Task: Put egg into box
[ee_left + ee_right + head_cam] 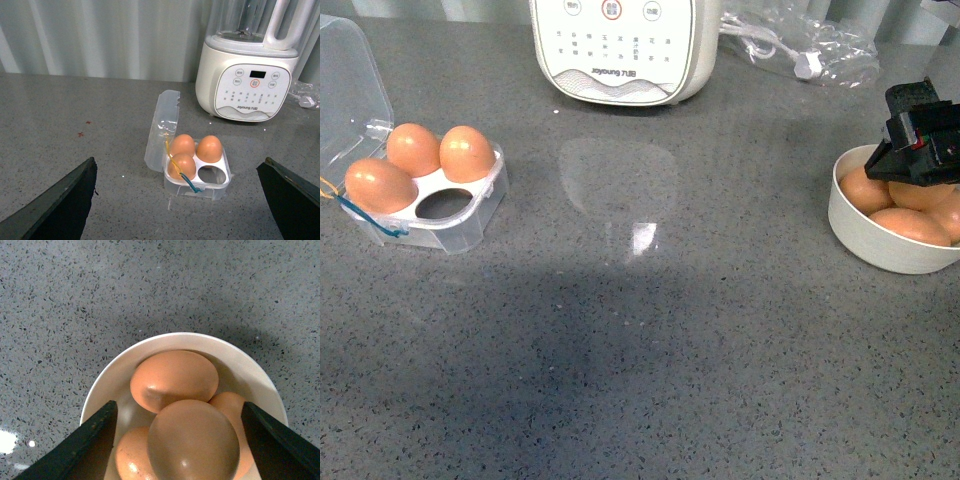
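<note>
the egg sits topmost in the white bowl, straight below and between the right jaws, which hang spread and empty, one either side; its long axis seems to run across their closing line. the left jaws, also spread and empty, face the box, well apart, with one cell free. the shell looks smooth, orange-brown, faintly glossy.
</note>
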Motion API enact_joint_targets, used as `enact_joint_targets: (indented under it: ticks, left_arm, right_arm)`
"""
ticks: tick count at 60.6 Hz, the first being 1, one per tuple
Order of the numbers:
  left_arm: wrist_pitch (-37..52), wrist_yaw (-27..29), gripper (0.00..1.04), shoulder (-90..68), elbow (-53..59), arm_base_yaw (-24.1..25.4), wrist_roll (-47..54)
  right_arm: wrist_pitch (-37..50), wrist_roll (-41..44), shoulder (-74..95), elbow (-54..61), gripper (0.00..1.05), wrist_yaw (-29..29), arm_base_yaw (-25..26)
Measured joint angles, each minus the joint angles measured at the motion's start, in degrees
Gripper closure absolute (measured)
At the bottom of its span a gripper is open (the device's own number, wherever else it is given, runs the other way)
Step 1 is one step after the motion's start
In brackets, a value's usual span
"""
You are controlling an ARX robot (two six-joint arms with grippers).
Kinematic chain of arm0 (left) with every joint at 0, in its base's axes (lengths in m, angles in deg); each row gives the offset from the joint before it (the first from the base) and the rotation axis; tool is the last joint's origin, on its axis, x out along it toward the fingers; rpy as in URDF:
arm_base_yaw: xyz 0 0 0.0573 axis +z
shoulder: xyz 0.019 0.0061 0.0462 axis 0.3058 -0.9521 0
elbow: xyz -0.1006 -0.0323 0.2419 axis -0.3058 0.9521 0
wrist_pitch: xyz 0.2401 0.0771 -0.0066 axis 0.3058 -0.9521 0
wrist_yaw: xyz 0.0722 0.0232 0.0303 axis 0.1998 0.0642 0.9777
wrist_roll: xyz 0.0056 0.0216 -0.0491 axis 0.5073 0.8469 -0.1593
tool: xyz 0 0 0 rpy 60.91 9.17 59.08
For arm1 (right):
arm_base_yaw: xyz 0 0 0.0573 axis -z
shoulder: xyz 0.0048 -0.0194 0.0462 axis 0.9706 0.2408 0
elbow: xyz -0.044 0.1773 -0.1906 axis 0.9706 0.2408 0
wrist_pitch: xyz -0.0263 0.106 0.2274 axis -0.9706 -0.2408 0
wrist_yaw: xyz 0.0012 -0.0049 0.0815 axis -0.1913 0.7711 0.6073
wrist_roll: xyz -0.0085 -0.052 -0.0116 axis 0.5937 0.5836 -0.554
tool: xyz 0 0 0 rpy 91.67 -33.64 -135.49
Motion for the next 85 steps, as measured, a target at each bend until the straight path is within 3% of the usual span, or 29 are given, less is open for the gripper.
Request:
enact_joint_targets:
  ticks: [8,21,35,41,45,66,85]
  left_arm:
    - [0.00,0.00,0.07,0.00,0.00,0.00,0.00]
    - [0.00,0.00,0.07,0.00,0.00,0.00,0.00]
    - [0.00,0.00,0.07,0.00,0.00,0.00,0.02]
    - [0.00,0.00,0.07,0.00,0.00,0.00,0.00]
    - [0.00,0.00,0.07,0.00,0.00,0.00,0.00]
    - [0.00,0.00,0.07,0.00,0.00,0.00,0.00]
    - [0.00,0.00,0.07,0.00,0.00,0.00,0.00]
  right_arm:
    - [-0.28,0.17,-0.09,0.00,0.61,-0.68,0.00]
    - [-0.50,1.70,-3.45,0.00,0.63,0.07,-0.04]
    - [-1.01,5.73,-7.87,-2.78,0.63,9.62,-1.53]
    - [-0.94,10.43,-3.74,-5.29,0.63,18.73,-5.01]
    - [-0.44,12.74,-0.11,-7.39,0.63,21.57,-7.15]
    - [-4.68,21.00,12.52,-25.07,0.63,27.47,-16.70]
    - [-6.71,20.87,17.81,-34.12,0.63,29.77,-23.54]
